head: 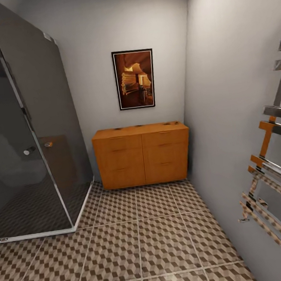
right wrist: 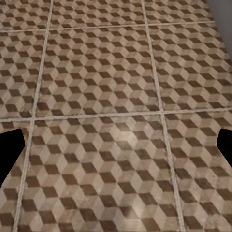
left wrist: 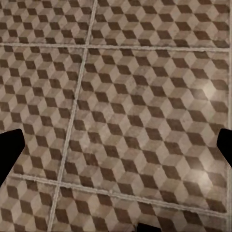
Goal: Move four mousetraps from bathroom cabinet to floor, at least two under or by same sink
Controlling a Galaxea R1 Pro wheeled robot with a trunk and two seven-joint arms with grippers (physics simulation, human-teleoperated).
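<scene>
The orange-brown cabinet (head: 142,154) stands against the far wall in the head view, its drawers shut. Tiny dark marks lie on its flat top near the left end (head: 116,128) and the right end (head: 172,123), too small to tell whether they are the mousetraps. The cube-patterned bathroom floor (head: 138,244) stretches from me to the cabinet. The bathroom sink is out of view. My left gripper (left wrist: 116,150) and right gripper (right wrist: 116,150) both hang open over bare tiles, their black fingertips (left wrist: 10,150) (right wrist: 10,150) wide apart with nothing between them.
A dark glass shower enclosure (head: 28,139) with a chrome frame fills the left side. A chrome towel radiator (head: 274,174) juts from the right wall. A framed picture (head: 134,79) hangs above the cabinet. Open tiles lie between the shower and the right wall.
</scene>
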